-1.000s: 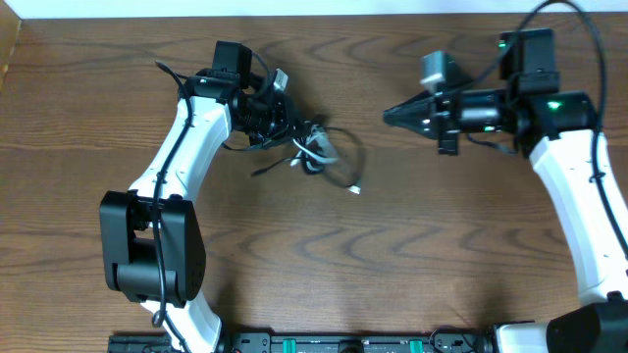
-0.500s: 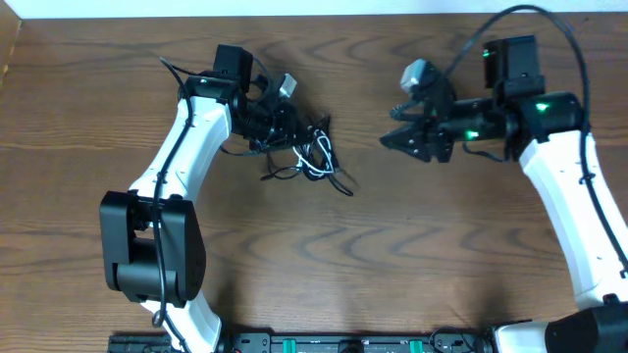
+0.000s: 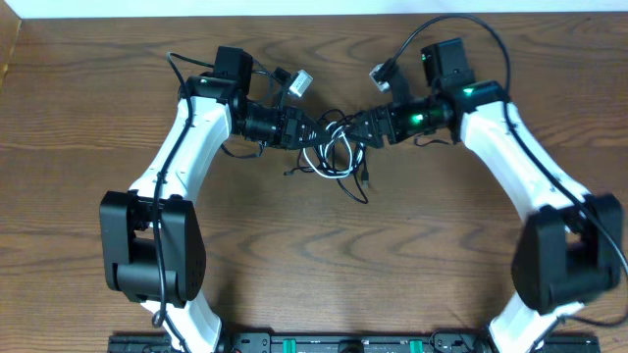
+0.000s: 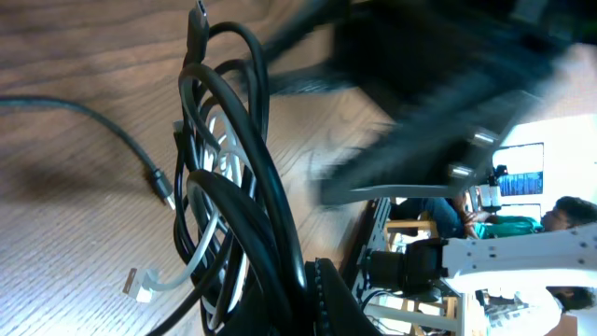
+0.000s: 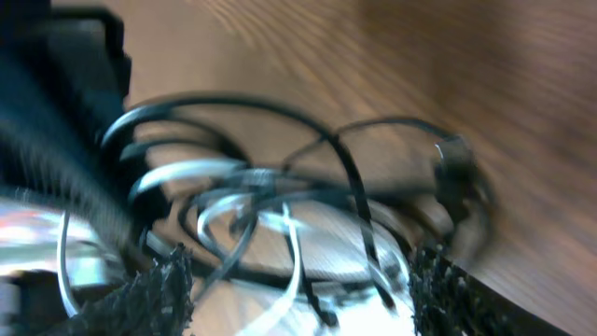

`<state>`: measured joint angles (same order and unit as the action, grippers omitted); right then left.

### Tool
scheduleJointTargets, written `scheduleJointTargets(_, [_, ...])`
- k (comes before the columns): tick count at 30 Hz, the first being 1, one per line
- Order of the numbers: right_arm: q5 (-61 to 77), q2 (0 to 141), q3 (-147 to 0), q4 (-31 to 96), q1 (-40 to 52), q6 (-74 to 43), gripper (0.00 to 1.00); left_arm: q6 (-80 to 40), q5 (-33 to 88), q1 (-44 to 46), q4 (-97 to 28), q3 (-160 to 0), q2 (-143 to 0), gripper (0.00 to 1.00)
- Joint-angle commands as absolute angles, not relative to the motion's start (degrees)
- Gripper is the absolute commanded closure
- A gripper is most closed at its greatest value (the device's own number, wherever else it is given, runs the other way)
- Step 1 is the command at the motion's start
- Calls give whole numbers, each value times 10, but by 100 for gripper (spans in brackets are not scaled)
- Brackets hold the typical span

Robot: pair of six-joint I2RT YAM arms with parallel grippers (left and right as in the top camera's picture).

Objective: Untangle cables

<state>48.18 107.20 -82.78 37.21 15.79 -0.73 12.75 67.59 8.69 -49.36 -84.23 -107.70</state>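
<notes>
The right gripper has swung in and opened wide — its jaws now sit around the cables, near the middle of the table. The left gripper squeezes the cables tight, so pulling apart looks close.

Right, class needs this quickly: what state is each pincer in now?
Left pincer: closed, holding the cables.
Right pincer: open, straddling the cables, not gripping.

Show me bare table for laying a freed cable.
Free: table in front of the cables, between left arm and right arm. Also left of left arm. Crowded: centre, where left tool and right tool meet the cables.
</notes>
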Motion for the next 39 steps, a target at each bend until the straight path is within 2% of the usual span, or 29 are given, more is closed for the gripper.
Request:
scheduleJointTargets(1, [648,1119,-834,317,159,-151,32,143,714,85,-487,-846,-1082,92])
scheduleJointTargets(5, [681,1161,-834,270,159,-278,41,144,686,85,-486,-846,-1082,92])
scheduleJointTargets(6, [681,1164,-834,271,159,-304,48,144,671,85,-486,-846,-1082,92])
scheduleJointTargets(9, [691,1166,-834,268,157,-322,52,146,664,85,-486,-846,-1082,92])
scheduleJointTargets(12, [722,1166,-834,265,145,-395,57,159,664,85,-486,-846,-1082,92])
scheduleJointTargets(15, [721,1166,-834,265,139,-418,60,159,665,85,-485,-846,-1082,92])
scheduleJointTargets(25, [659,1166,-834,260,170,-498,79,159,671,85,-485,-846,-1082,92])
scheduleJointTargets(35, [606,1166,-834,212,187,-540,78,159,699,85,-485,-846,-1082,92])
scheduleJointTargets(39, [585,1166,-834,211,200,-545,86,159,719,85,-485,-846,-1082,92])
